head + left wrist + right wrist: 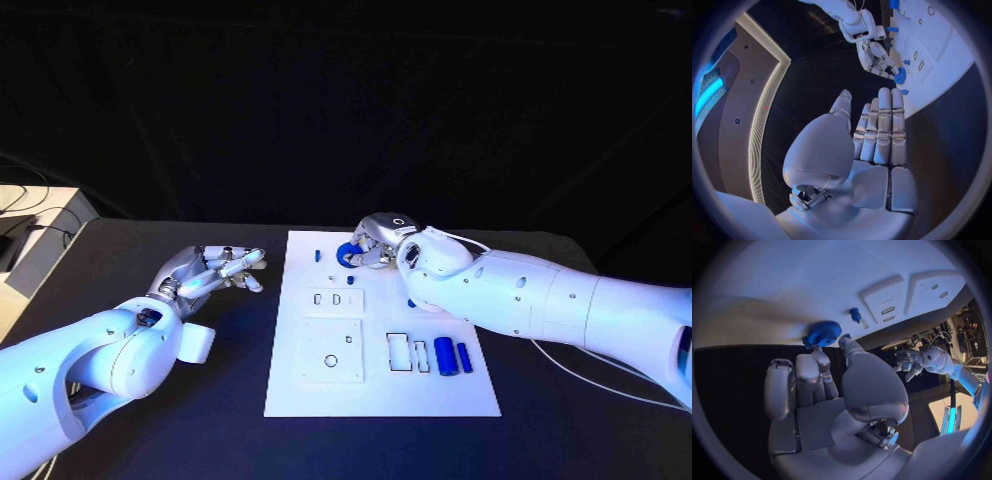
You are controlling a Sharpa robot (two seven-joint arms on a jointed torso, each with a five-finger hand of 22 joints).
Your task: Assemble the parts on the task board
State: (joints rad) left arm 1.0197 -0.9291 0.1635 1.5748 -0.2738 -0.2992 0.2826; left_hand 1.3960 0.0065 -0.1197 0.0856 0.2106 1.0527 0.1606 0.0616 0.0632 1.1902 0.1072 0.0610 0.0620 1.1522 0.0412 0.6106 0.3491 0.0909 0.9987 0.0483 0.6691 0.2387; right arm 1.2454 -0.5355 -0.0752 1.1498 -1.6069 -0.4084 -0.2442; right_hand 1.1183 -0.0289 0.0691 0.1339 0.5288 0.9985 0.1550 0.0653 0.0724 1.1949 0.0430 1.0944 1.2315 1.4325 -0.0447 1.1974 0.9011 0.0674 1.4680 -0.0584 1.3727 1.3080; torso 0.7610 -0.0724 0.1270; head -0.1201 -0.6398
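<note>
The white task board (382, 395) lies in the middle of the black table. At its far edge my right hand (381, 240) pinches a blue gear (349, 254) at its fingertips. The right wrist view shows the gear (823, 333) between a fingertip and the thumb, just over the board's edge (786, 290). A small blue peg (317, 256) stands close to the gear's left. Two blue cylinders (454, 357) lie side by side at the board's near right. My left hand (216, 270) hovers left of the board, fingers straight and holding nothing.
Recessed white plates with slots and holes (335, 300) sit in the board's left half, and empty rectangular slots (405, 352) lie beside the cylinders. A thin cable (577, 365) trails over the table at the right. A pale bench (29, 230) stands beyond the table's left edge.
</note>
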